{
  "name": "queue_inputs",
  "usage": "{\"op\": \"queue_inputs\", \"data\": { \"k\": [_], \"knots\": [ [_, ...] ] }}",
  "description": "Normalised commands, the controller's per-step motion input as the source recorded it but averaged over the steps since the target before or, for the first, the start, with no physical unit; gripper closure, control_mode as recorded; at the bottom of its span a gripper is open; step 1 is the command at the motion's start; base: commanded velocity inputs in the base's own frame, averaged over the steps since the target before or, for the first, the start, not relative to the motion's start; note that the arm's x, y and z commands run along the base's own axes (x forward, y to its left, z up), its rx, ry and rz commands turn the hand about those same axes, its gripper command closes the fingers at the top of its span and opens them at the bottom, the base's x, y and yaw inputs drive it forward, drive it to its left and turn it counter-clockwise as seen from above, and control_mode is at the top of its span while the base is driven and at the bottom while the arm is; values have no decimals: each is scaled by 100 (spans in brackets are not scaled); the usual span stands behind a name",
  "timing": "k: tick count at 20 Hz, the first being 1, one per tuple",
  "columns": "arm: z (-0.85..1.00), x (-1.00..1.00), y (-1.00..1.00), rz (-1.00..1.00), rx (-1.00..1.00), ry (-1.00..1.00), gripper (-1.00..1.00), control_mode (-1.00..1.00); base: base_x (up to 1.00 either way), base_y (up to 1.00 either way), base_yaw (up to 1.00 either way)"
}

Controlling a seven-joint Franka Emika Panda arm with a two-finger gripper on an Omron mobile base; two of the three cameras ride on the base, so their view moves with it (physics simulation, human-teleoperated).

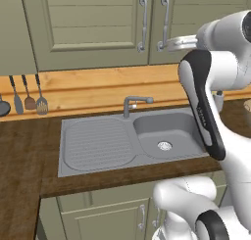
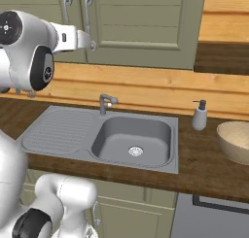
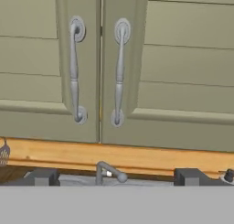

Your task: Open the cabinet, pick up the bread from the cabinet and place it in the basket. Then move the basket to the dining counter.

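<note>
Jaws spread wide and empty, your gripper point(image 3: 117, 177) faces the shut cabinet point(image 3: 183, 81), so close on the right door's handle point(image 3: 119, 72) and pull.

closed cabinet point(image 1: 93, 28), sink point(image 1: 132, 141), hanging utensils point(image 1: 27, 97)

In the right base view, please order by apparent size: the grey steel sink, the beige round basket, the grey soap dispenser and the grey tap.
1. Grey steel sink, clearly the largest.
2. Beige round basket, though the picture's right edge cuts it off.
3 and 4. Grey soap dispenser and grey tap look about alike; I would not rank them.
</note>
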Motion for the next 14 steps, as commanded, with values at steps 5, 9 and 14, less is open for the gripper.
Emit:
{"op": "queue_inputs", "data": {
  "k": [5, 9, 14],
  "knots": [
    [36, 35, 0, 0, 0, 0, -100, -100, 0, 0, 0],
    [0, 50, 0, 0, 0, 0, -100, -100, 0, 0, 0],
    [-7, 69, 0, 0, 0, 0, -100, -100, 0, 0, 0]
  ]
}}
